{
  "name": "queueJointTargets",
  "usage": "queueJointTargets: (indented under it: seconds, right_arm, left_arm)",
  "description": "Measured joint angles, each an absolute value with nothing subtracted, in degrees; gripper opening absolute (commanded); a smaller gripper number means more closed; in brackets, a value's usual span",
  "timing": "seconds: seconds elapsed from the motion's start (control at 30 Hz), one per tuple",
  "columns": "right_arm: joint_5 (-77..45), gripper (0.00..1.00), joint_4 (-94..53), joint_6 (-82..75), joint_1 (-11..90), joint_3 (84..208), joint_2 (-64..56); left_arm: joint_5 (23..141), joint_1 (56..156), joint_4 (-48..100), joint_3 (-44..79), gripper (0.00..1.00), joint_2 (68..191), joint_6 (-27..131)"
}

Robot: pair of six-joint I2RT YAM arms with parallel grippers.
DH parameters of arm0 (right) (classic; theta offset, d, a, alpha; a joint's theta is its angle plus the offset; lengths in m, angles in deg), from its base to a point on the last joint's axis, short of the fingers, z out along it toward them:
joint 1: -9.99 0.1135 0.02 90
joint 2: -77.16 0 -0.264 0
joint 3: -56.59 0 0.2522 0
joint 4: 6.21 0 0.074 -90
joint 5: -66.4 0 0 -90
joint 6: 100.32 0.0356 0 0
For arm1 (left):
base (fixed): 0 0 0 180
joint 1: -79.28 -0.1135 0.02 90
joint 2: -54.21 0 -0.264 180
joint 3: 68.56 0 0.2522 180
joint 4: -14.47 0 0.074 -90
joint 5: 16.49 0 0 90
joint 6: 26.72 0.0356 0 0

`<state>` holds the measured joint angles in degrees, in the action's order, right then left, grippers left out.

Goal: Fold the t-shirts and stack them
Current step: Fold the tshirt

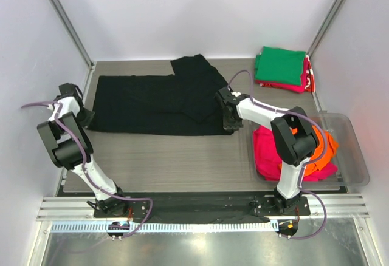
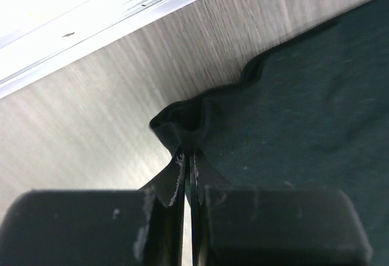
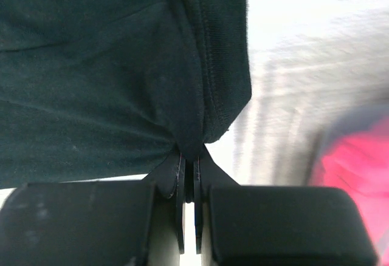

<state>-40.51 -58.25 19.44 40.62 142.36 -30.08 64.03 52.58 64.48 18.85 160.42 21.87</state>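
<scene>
Nearward of the black t-shirt (image 1: 152, 105), a bare strip of table (image 1: 182, 163) is left open along its whole width. To its right, passage is narrowed by the clear bin (image 1: 355, 150), heaped with magenta cloth (image 1: 267, 150) and orange cloth (image 1: 328, 144), and by the green-topped folded stack (image 1: 279, 64) farther back. Its left edge is hemmed by the side wall (image 1: 36, 53) and the left arm (image 1: 67, 138). Its right edge is occupied by the right arm (image 1: 292, 138).

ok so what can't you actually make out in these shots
- Top external: the right arm covers part of the clear plastic bin, so its pile of magenta cloth tee and orange cloth tee can't be counted.
- Top external: the folded green cloth tee hides how many pink-red tees lie beneath.
- Right wrist: the pink patch at right is blurred.
- Wrist views: the black cloth t-shirt runs off the frame edges.
</scene>
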Motion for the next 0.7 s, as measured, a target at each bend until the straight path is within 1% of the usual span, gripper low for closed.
queueJointTargets:
  seconds: [0.07,0.23,0.33,0.47,0.53,0.57,0.6,0.63,0.7]
  right_arm:
    - [-41.34,0.01,-60.15,19.44,40.47,142.36,-28.79]
    - [-41.41,0.01,-62.65,19.94,40.51,141.37,-21.32]
    - [-41.21,0.01,-62.93,20.46,40.86,138.97,-16.75]
    - [-41.01,0.01,-64.00,21.80,42.66,134.45,-14.43]
    - [-40.75,0.01,-64.66,22.76,43.84,131.91,-13.87]
    - [-40.55,0.04,-64.83,23.26,44.30,130.64,-13.43]
    - [-40.16,0.28,-65.12,23.92,44.84,129.29,-12.86]
    - [-39.59,0.46,-65.42,24.81,45.43,127.93,-12.05]
    - [-38.63,0.78,-65.92,26.28,46.20,125.70,-9.95]
  left_arm:
    - [64.19,51.94,66.25,19.37,0.00,158.45,21.94]
    - [65.15,49.04,69.29,17.73,0.00,151.28,21.96]
    - [65.15,48.60,69.92,14.54,0.00,147.46,21.98]
    - [65.26,47.83,70.75,8.68,0.01,143.44,21.96]
    - [65.70,46.70,71.30,6.02,0.07,141.62,21.96]
    - [66.11,45.74,71.71,4.51,0.11,140.51,21.94]
    - [66.57,44.80,71.89,3.37,0.35,139.48,21.92]
    - [66.90,43.99,72.06,2.39,0.53,138.43,22.38]
    - [67.86,42.46,72.39,0.64,0.84,135.81,22.55]
